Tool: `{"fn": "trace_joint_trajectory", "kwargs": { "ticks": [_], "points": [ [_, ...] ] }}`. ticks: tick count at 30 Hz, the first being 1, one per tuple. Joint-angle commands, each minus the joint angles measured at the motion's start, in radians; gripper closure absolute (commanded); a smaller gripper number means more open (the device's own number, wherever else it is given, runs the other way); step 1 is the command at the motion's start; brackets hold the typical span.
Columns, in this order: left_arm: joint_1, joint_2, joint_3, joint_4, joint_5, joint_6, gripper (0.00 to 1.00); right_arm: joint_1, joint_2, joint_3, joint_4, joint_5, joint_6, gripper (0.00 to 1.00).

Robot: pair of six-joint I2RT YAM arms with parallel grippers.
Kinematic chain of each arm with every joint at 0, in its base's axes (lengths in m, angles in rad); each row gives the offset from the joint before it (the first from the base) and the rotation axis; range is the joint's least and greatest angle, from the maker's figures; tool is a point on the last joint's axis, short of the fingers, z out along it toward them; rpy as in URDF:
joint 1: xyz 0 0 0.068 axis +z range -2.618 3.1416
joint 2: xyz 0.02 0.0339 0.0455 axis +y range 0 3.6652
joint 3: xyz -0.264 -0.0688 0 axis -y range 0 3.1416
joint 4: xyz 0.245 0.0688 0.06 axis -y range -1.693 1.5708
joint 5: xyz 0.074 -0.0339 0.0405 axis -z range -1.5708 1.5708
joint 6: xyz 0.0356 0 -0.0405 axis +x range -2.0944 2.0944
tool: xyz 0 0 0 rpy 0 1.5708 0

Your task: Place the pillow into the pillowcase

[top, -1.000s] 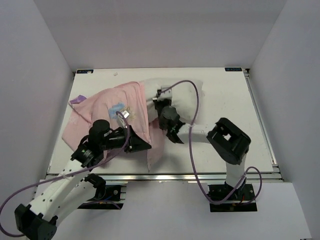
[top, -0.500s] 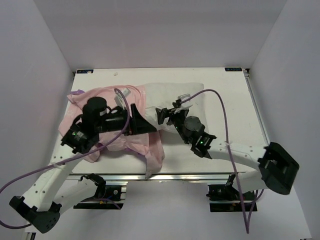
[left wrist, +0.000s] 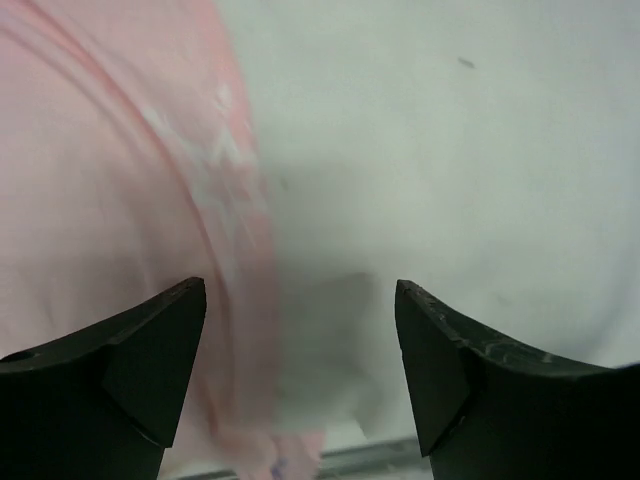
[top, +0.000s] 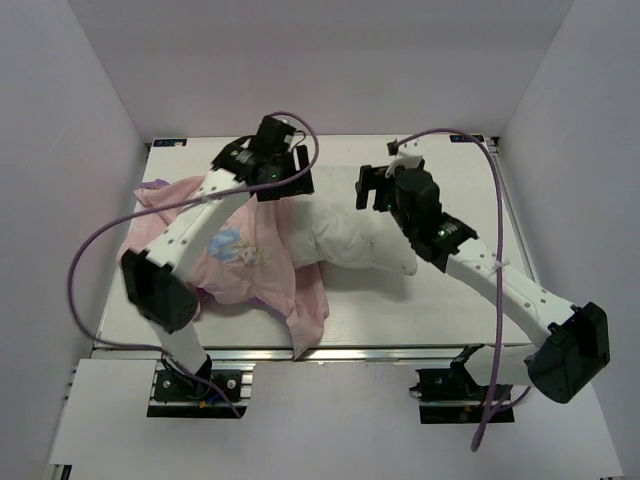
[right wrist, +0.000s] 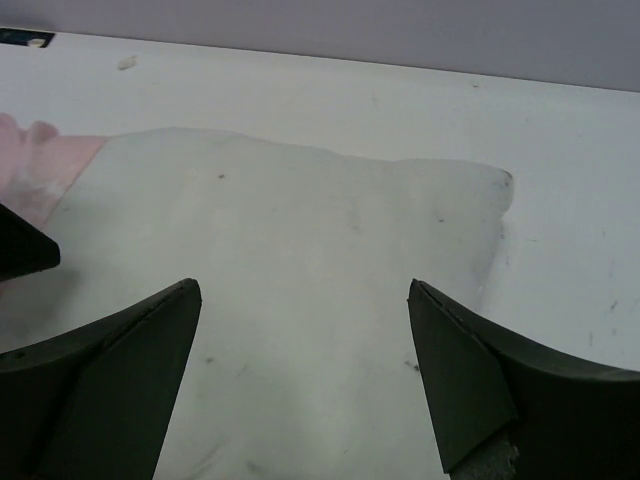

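The white pillow (top: 355, 235) lies across the middle of the table, its left end covered by the pale pink pillowcase (top: 225, 250), which is bunched to the left. My left gripper (top: 288, 183) hovers open over the seam where pink cloth meets pillow. In the left wrist view the pillowcase (left wrist: 110, 180) is on the left, the pillow (left wrist: 450, 150) on the right, and nothing sits between the fingers of the left gripper (left wrist: 300, 335). My right gripper (top: 368, 190) hangs open above the pillow's far edge. The right wrist view shows the pillow (right wrist: 300, 220) below the empty right gripper (right wrist: 305, 335).
White walls enclose the table (top: 460, 300) on three sides. A flap of pink cloth (top: 310, 315) trails toward the front rail (top: 330, 350). Purple cables (top: 95, 260) loop off both arms. A dark fingertip of the left gripper (right wrist: 22, 250) shows in the right wrist view.
Both grippers went from shut to open and let go of the cloth and pillow. The left arm swung toward the far side of the pillow, and the right arm rose and moved sideways.
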Motion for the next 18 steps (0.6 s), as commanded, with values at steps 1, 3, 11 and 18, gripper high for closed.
{"fn": "trace_joint_trajectory", "kwargs": {
  "ticks": [1,3,11,18],
  "points": [
    [-0.003,0.098,0.181,-0.174,-0.258,0.090,0.15,-0.085,0.059,0.108,-0.162,-0.070,0.012,0.11],
    [-0.002,0.182,0.296,-0.228,-0.306,0.111,0.16,-0.157,0.118,0.170,-0.231,-0.122,0.035,0.11],
    [-0.003,0.262,0.350,-0.356,-0.409,0.193,0.44,-0.297,0.260,0.269,-0.308,-0.292,0.089,0.11],
    [-0.003,0.251,0.293,-0.357,-0.389,0.205,0.36,-0.322,0.346,0.324,-0.301,-0.374,0.095,0.10]
  ]
}}
